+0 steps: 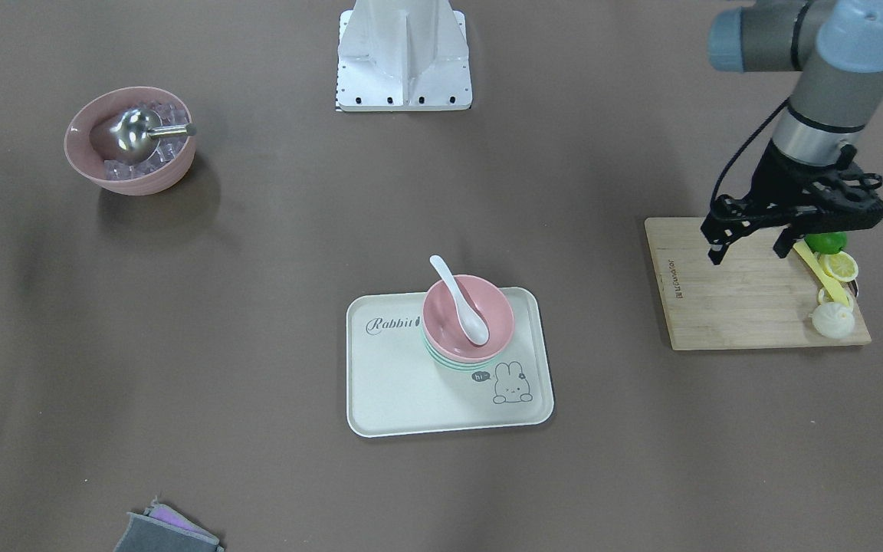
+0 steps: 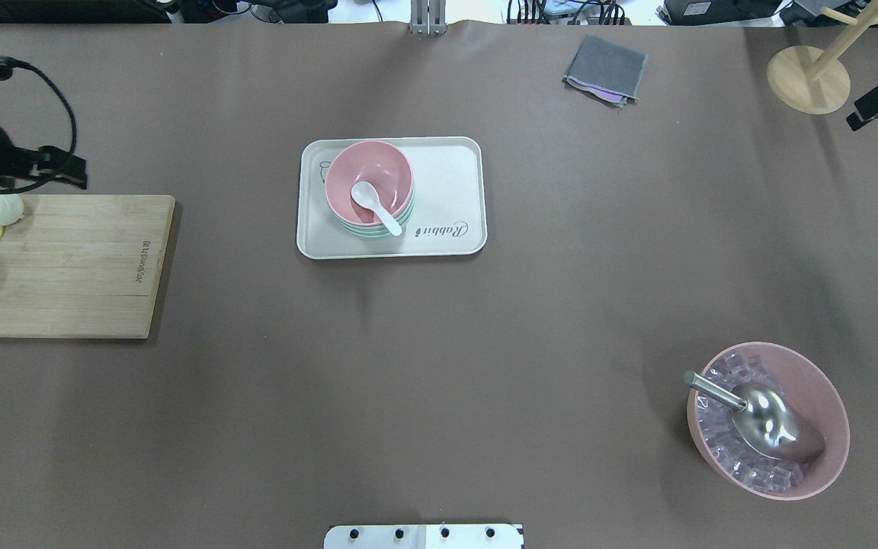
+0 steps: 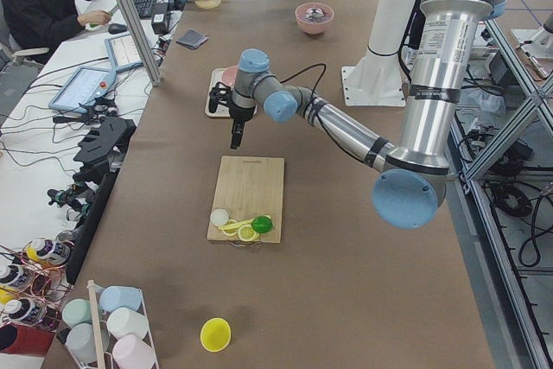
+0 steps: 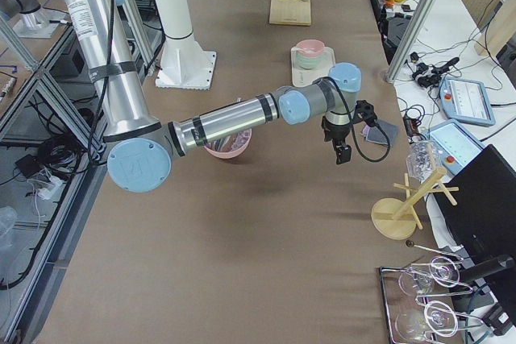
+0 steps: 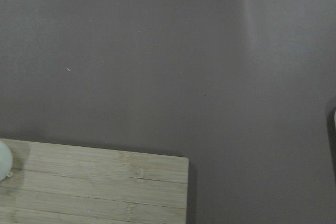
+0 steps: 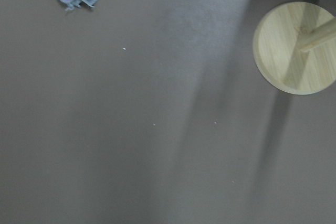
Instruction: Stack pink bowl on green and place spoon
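The pink bowl point(image 1: 491, 303) sits nested on top of the green bowls point(image 1: 457, 365), on the cream rabbit tray point(image 1: 395, 391) at mid-table. The white spoon point(image 1: 461, 303) lies inside the pink bowl, its handle leaning on the rim. My left gripper point(image 1: 748, 251) hangs open and empty above the wooden cutting board point(image 1: 740, 299), well away from the tray. My right gripper point(image 2: 862, 114) hovers at the far right edge near the wooden stand; it is open.
On the cutting board's outer edge lie a lime, lemon slices, a yellow utensil and a white bun-like piece. A large pink bowl point(image 2: 828, 457) holds ice cubes and a metal scoop. A grey cloth point(image 2: 605, 69) and a wooden stand base point(image 2: 809, 80) sit at the far side.
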Robot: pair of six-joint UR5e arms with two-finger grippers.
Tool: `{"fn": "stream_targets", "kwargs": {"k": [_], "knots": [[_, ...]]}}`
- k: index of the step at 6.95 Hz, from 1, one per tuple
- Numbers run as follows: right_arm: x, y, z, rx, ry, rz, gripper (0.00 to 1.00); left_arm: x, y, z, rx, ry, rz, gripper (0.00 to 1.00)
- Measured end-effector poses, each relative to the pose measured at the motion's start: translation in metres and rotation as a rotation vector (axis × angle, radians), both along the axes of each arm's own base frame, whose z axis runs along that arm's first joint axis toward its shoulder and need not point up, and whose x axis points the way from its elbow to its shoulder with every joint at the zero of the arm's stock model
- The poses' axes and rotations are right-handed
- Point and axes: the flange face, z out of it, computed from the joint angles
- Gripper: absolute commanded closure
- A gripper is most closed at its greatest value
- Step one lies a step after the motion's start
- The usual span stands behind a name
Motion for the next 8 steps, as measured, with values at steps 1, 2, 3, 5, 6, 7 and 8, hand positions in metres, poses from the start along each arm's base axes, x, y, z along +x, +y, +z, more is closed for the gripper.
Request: {"fn": "stream_targets", "kwargs": {"k": [1, 2, 3, 5, 6, 7, 8], "knots": [[0.015, 0.007, 0.019, -0.018, 0.009, 0.004, 0.0, -0.038, 0.006, 0.039, -0.014, -0.03, 0.031, 0.02], [0.03, 0.016, 0.035, -0.044, 0.004, 0.015, 0.0, -0.077, 0.01, 0.075, -0.034, -0.061, 0.032, 0.02], [0.048, 0.028, 0.055, -0.088, -0.028, 0.032, 0.0, -0.111, 0.011, 0.109, -0.077, -0.073, 0.013, 0.02], [0.088, 0.06, 0.102, -0.199, -0.109, 0.088, 0.0, -0.154, 0.02, 0.155, -0.169, -0.042, -0.023, 0.02], [0.098, 0.071, 0.119, -0.244, -0.114, 0.11, 0.0, -0.173, 0.027, 0.17, -0.189, -0.037, -0.039, 0.02], [0.103, 0.077, 0.131, -0.285, -0.108, 0.122, 0.0, -0.197, 0.036, 0.18, -0.182, -0.03, -0.036, 0.02], [0.105, 0.082, 0.139, -0.312, -0.105, 0.129, 0.0, -0.219, 0.045, 0.186, -0.175, -0.006, -0.023, 0.02]]}}
